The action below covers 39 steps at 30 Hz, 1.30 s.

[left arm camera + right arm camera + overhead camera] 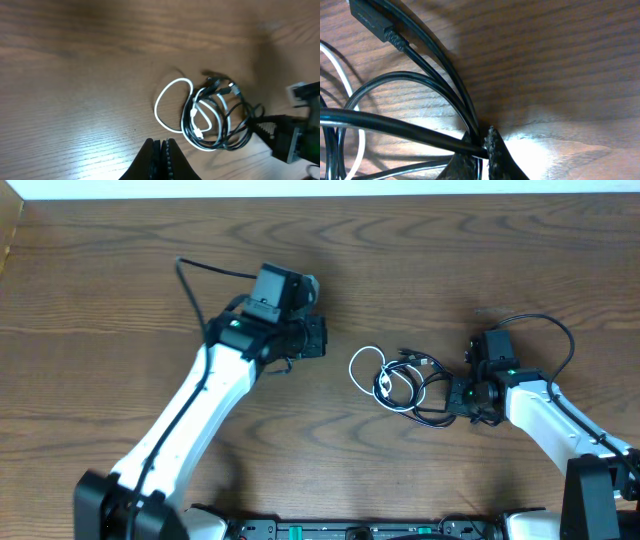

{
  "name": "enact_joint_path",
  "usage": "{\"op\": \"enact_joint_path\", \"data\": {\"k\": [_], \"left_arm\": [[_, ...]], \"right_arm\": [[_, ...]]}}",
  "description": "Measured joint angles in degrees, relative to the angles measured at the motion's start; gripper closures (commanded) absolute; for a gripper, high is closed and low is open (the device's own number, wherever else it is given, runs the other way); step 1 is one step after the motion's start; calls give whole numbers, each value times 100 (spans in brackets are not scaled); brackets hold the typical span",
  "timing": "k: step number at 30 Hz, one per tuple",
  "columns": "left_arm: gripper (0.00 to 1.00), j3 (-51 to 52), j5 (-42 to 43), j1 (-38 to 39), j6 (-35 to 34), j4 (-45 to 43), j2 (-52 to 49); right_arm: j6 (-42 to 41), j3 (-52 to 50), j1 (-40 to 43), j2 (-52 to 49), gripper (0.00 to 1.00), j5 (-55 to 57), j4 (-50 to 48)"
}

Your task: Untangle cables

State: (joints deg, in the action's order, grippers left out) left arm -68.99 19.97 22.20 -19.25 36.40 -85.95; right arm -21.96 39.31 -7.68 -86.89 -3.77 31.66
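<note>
The cables (402, 380) lie in one tangled bundle on the wooden table, black loops wound with a white cable (156, 106) whose loop sticks out to the left. My right gripper (456, 396) sits at the bundle's right edge. In the right wrist view it (482, 145) is shut on black cable strands (420, 131) that run between its fingers. A black plug (370, 20) lies at the upper left there. My left gripper (324, 338) is left of the bundle and apart from it. The left wrist view shows it (161, 143) shut on nothing, above the table.
The table's far edge (320, 194) meets a pale wall. A thick black cord (195, 290) loops off the left arm and another (555, 330) off the right arm. The arm bases stand along the near edge (330, 530).
</note>
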Motion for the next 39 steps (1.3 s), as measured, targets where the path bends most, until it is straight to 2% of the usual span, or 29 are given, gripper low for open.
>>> {"op": "enact_joint_path", "data": {"k": [5,8,11,16,27,39], "left_arm": [[93,0,-39,-131,0,22,345],[92,0,-22,-131,-2,111,299],[79,0,24,-125,9,197,162],[75,0,372,-125,-9,225,-199],[74,0,695,-2,-4,361,-1246],[68,4,715,852,-4,-37,-2212]], "right_arm": [[223,-31,28,-11,99,-245,-328],[896,-96,59,-101,99,-1270,-730],[1360,-155,55,-166,99,-2304,-964],[1725,-162,55,-166,99,-3169,-1130],[1449,-162,55,-166,99,-2459,-903],[1235,-162,55,-166,99,-2155,-898]]}}
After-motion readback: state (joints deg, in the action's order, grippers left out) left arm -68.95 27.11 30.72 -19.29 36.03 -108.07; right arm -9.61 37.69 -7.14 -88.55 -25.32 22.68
